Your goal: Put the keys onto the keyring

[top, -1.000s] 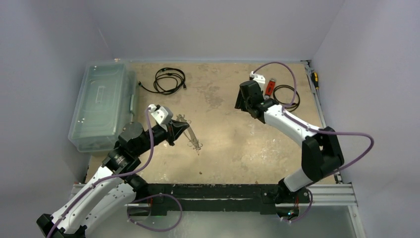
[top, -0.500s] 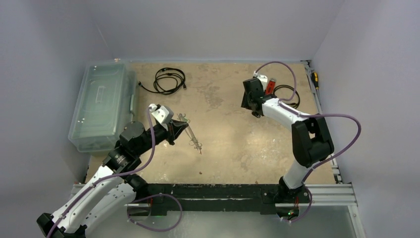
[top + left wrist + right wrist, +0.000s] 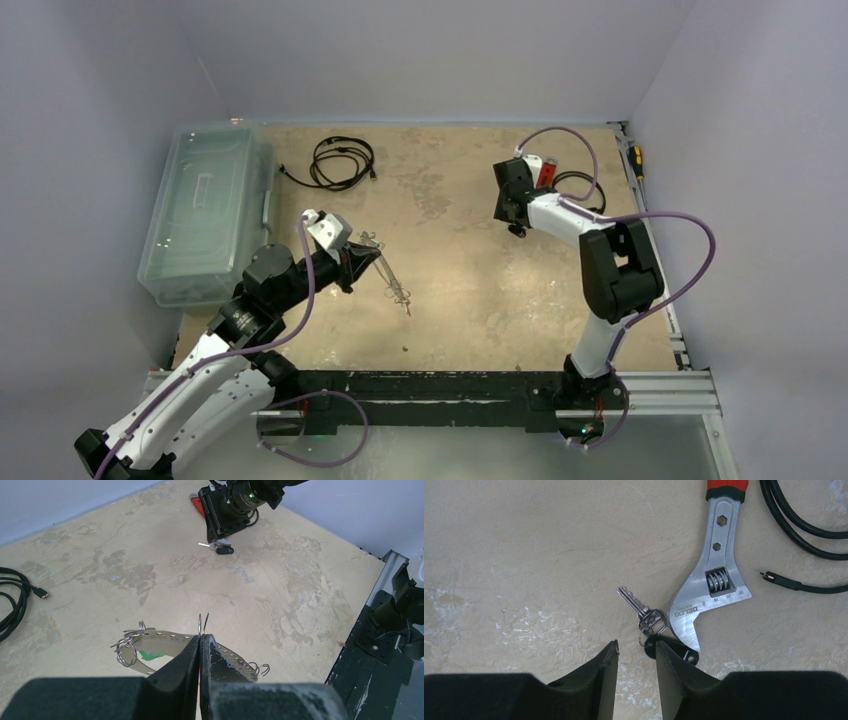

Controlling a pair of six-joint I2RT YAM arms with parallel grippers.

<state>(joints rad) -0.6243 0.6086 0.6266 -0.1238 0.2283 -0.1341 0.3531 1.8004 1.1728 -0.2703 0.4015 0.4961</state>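
My left gripper [image 3: 366, 262] is shut on the keyring [image 3: 165, 639], a flat grey perforated hoop held above the table. Small split rings [image 3: 128, 647] and a green tag [image 3: 150, 655] hang on it. In the top view the keyring [image 3: 388, 275] slopes down to the right of the fingers. My right gripper [image 3: 636, 650] is open, low over the table. A silver key [image 3: 643, 611] with a black tag [image 3: 676, 652] lies just beyond its right fingertip, against the wrench's jaw. The key also shows in the left wrist view [image 3: 220, 549].
A red-handled wrench [image 3: 716, 575] lies right of the key, with a black cable [image 3: 804, 525] beyond it. A clear lidded bin [image 3: 205, 210] stands at the left, and a coiled black cable [image 3: 342, 160] lies at the back. A screwdriver [image 3: 635, 160] lies at the right edge.
The right arm has folded in and its gripper has shifted slightly right, pointing down over the key by the wrench. The left gripper with the keyring has stayed in place.
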